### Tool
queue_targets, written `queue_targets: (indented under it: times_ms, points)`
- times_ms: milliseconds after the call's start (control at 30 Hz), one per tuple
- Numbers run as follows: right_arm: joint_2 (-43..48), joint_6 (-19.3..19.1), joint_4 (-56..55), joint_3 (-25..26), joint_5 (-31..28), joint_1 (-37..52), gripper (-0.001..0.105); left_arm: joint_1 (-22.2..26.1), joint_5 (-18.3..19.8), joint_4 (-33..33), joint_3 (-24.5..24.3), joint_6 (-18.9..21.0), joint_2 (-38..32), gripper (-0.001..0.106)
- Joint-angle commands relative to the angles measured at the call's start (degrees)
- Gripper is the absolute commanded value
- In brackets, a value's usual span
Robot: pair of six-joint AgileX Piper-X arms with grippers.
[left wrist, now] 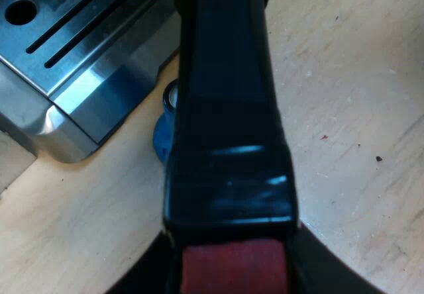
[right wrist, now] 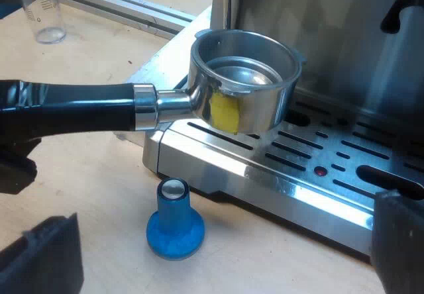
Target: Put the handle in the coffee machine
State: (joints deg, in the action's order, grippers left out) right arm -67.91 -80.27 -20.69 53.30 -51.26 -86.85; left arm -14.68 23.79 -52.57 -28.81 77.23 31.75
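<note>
1. The left claw (left wrist: 228, 277) is clenched on the holder (right wrist: 245, 89) at the red end (left wrist: 232, 257) of its dark handle. The metal basket hangs far out from that grip, above the corner of the drip tray (right wrist: 298, 168) of the espresso machine (right wrist: 331, 55). With so long a lever, the handle may twist or slip in the fingers once the basket meets resistance
2. The socket above the basket is out of sight, so I cannot tell how well the two are lined up. If the lugs on the rim miss their slots, the holder would jam or scrape instead of seating
3. The blue tamper (right wrist: 173, 231) stands on the worktop (right wrist: 99, 195) just beside the tray's corner, under the handle. A dropped or sagging holder would likely hit it and tip it over
4. The right claw (right wrist: 218, 253) is released, grasping nothing, and sits near the tamper and tray. A swing of the handle during locking could strike it
5. The measuring glass (right wrist: 41, 12) stands well apart and looks to be at little risk
</note>
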Motion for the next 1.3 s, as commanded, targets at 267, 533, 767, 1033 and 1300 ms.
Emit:
queue_targets:
  times_ms: [267,533,767,1033,1300]
  points:
    - [0.17,-1.02,0.37,0.32,-0.81,-0.12,0.089,0.03,1.66,2.31,-1.06,-0.21,-0.82,0.000]
    - [0.17,-1.02,0.37,0.32,-0.81,-0.12,0.089,0.03,1.66,2.31,-1.06,-0.21,-0.82,0.000]
    - [0.17,-0.92,0.37,0.32,-0.81,-0.12,0.089,0.03,1.66,2.31,-1.06,-0.21,-0.82,0.000]
    - [0.05,-0.50,1.27,0.32,1.39,-0.12,0.089,0.03,1.66,2.31,-1.06,-0.21,-0.82,0.000]
    - [-2.01,-0.62,7.34,0.32,1.38,-0.12,0.089,0.03,1.66,2.31,-1.06,-0.21,-0.82,0.000]
